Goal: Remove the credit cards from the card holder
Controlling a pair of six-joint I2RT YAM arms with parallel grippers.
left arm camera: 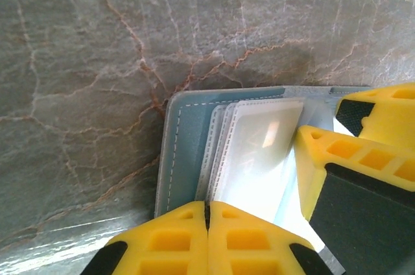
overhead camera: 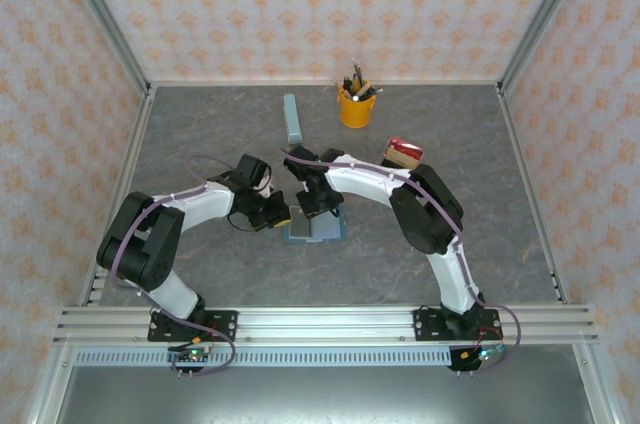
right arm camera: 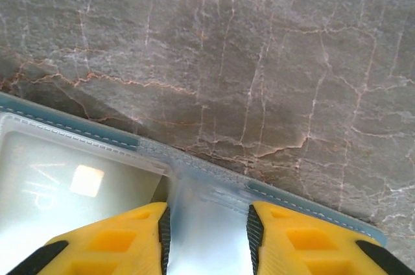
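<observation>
The card holder point(overhead camera: 318, 228) lies open on the table, light blue inside with clear ribbed pockets point(left arm camera: 256, 142). Glare hides what the pockets hold. My left gripper point(overhead camera: 282, 214) is shut, its fingertips point(left arm camera: 208, 209) meeting at the near edge of the stacked pocket sleeves; I cannot tell whether a sleeve or card is pinched. My right gripper point(overhead camera: 322, 206) stands open over the holder's middle fold point(right arm camera: 206, 200), one finger point(right arm camera: 139, 236) on each side. Its yellow fingers point(left arm camera: 363, 158) straddle the fold. A red and tan box point(overhead camera: 403, 151) lies at the back right.
A yellow pen cup point(overhead camera: 355, 105) stands at the back centre, with a long pale blue-grey bar point(overhead camera: 292, 117) to its left. Patterned walls and metal frame posts enclose the grey marbled table point(overhead camera: 200, 134). Both arms crowd the middle.
</observation>
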